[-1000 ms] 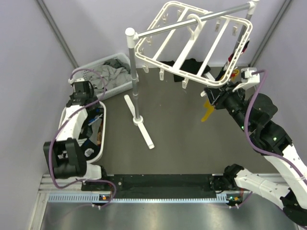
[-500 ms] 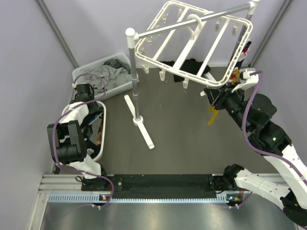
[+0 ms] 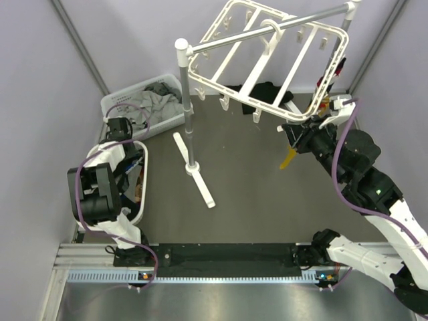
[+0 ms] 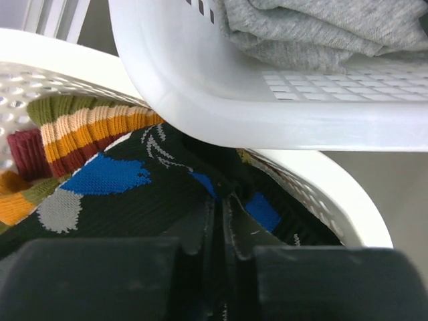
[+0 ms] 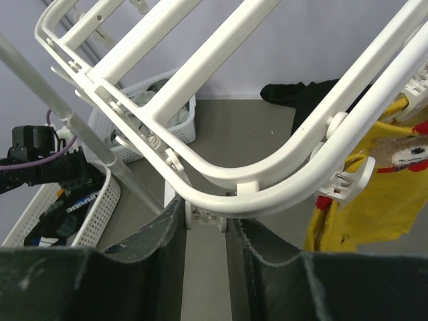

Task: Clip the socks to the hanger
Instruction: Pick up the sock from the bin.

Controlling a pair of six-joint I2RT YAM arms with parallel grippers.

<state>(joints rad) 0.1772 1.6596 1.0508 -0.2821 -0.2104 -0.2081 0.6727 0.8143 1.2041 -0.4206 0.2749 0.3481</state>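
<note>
In the left wrist view my left gripper (image 4: 221, 202) is down in the oval white basket (image 4: 321, 180), shut on a black-navy sock (image 4: 134, 200) with blue and white marks. A striped multicoloured sock (image 4: 80, 134) lies beside it. The white hanger (image 3: 267, 60) hangs from the grey pole. My right gripper (image 5: 207, 217) is at the hanger's (image 5: 267, 194) near corner, shut on a small white clip (image 5: 204, 219) under the frame. A yellow sock (image 5: 378, 194) hangs from a clip just to the right; from above the yellow sock (image 3: 287, 159) dangles below the right gripper (image 3: 291, 132).
A rectangular white basket (image 3: 120, 103) of pale grey cloths stands at the back left, its rim (image 4: 267, 120) overhanging the oval basket. The grey pole rack (image 3: 188, 114) with white feet stands mid-table. A black garment (image 3: 267, 90) lies at the back under the hanger.
My left gripper dropped into the oval basket and closed on the black-navy sock. The right gripper stayed on the clip; the hanger and yellow sock swayed slightly.
</note>
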